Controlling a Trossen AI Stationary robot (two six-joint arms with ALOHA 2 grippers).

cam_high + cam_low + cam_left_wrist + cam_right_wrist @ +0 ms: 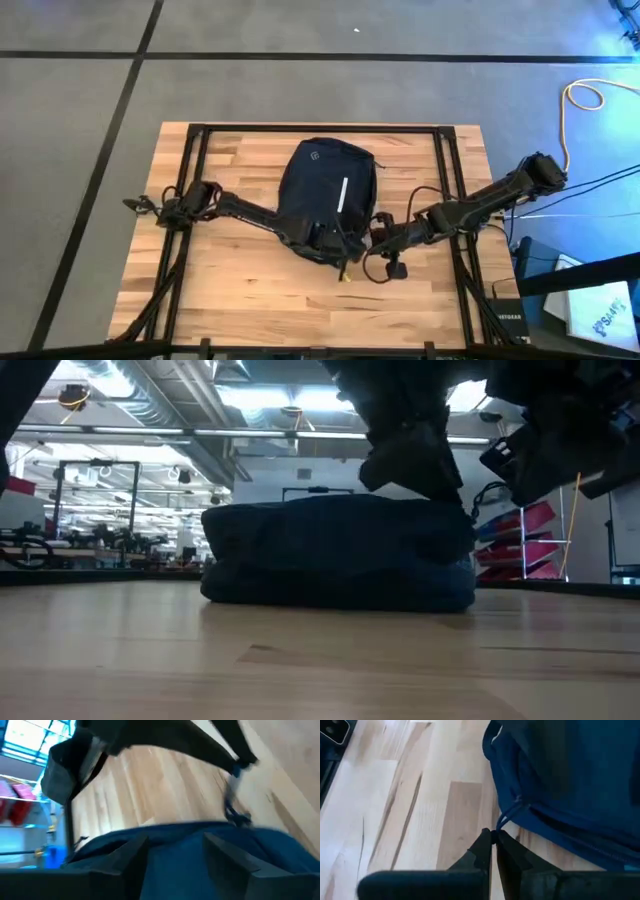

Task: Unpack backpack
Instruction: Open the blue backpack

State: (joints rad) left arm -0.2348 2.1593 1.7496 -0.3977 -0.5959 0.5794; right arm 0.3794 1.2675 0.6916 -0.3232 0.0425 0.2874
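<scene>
Wooden table (230,280) is carrying the backpack (330,185), lying flat mid-table with its long axis running away from the arms. Right gripper (493,836) is working at the near edge, fingers pressed together on a thin zipper cord (507,817), the bag just ahead of it. Left gripper (175,852) is sitting spread at that same edge, touching fabric, equally near.
</scene>
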